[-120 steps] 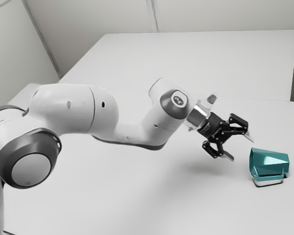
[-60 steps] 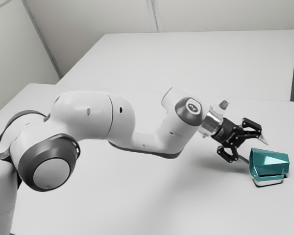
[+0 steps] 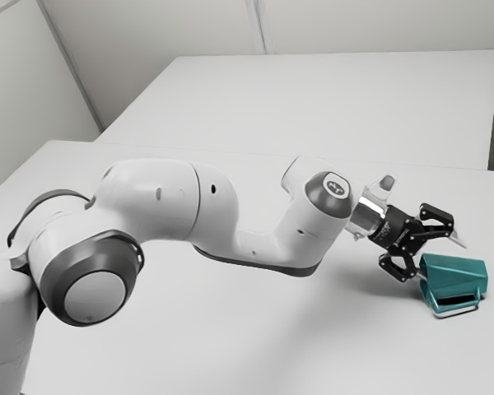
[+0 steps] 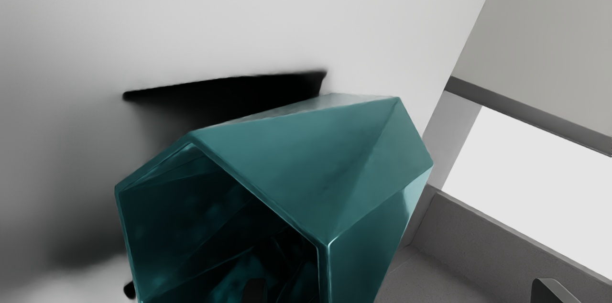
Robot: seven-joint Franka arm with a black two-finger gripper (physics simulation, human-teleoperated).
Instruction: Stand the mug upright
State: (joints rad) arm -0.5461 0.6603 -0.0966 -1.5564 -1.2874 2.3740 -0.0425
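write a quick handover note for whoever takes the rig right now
Gripper: open, one fingertip at the mug's mouth, perhaps inside it, the other out beyond the mug's wall.
Mug: teal, tipped over on its side, mouth facing the gripper, handle on the underside.
Done: gripper is at the mug, no grip yet.
Left: likely close on the wall, turn the mug upright, set it on the table, release.

Seemingly a lab: arm (image 3: 152,202), table (image 3: 222,337)
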